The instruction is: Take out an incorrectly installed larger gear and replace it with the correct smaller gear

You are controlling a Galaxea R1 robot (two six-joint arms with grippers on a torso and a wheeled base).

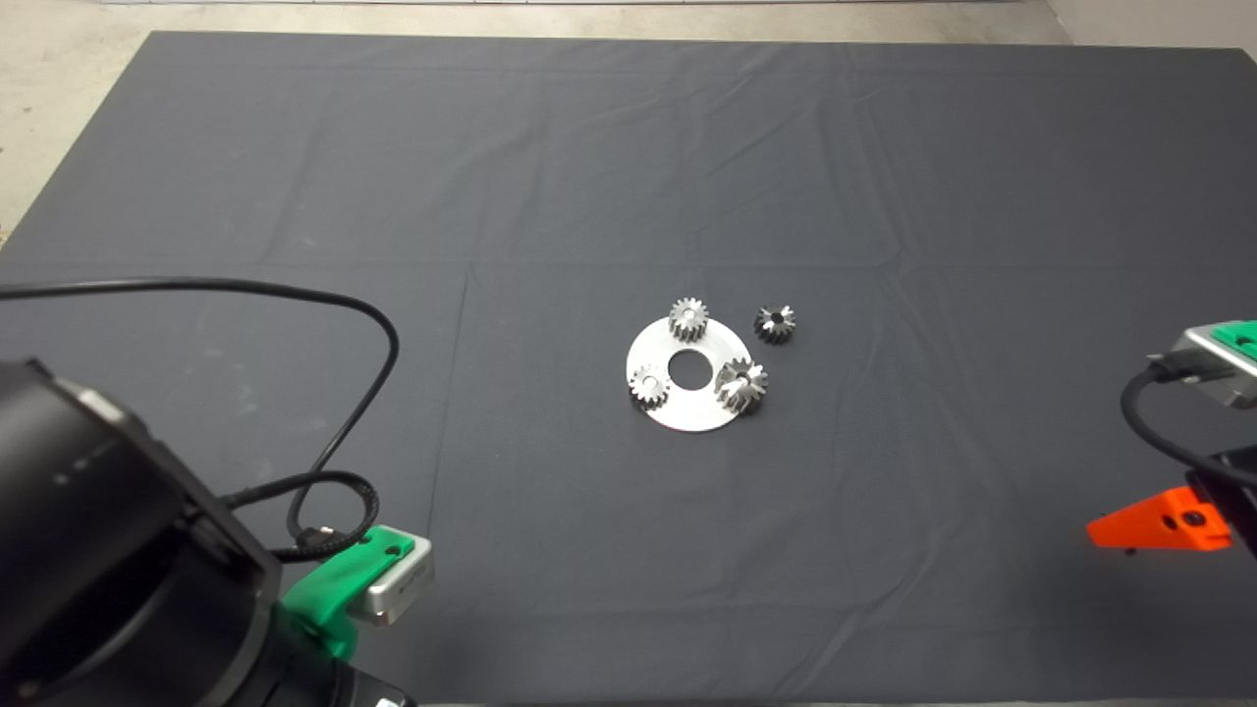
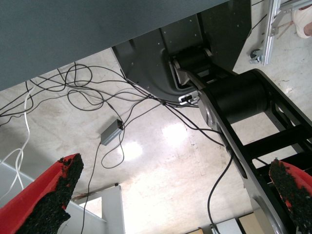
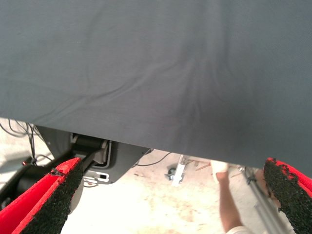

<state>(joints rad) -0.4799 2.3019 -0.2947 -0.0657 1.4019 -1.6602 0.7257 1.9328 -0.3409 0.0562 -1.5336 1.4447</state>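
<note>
A round silver plate (image 1: pixel 687 410) with a centre hole lies mid-mat. On its right side sits the larger gear (image 1: pixel 741 383), shiny with flared teeth. The smaller gear (image 1: pixel 775 323), dark grey, lies on the mat just off the plate's upper right. Both arms are far from the gears. My left gripper (image 2: pixel 175 168) is at the mat's lower left corner, open with nothing between its fingers. My right gripper (image 3: pixel 170 168) hangs over the mat's right edge, also open and empty; one red finger (image 1: pixel 1159 520) shows in the head view.
Two small light-silver gears (image 1: pixel 689 317) (image 1: pixel 649 386) sit on the plate's top and left. A black cable (image 1: pixel 363 324) loops over the mat from the left arm. Cables (image 2: pixel 97 97) cover the floor under the table. A person's leg (image 3: pixel 226 200) stands beyond the mat edge.
</note>
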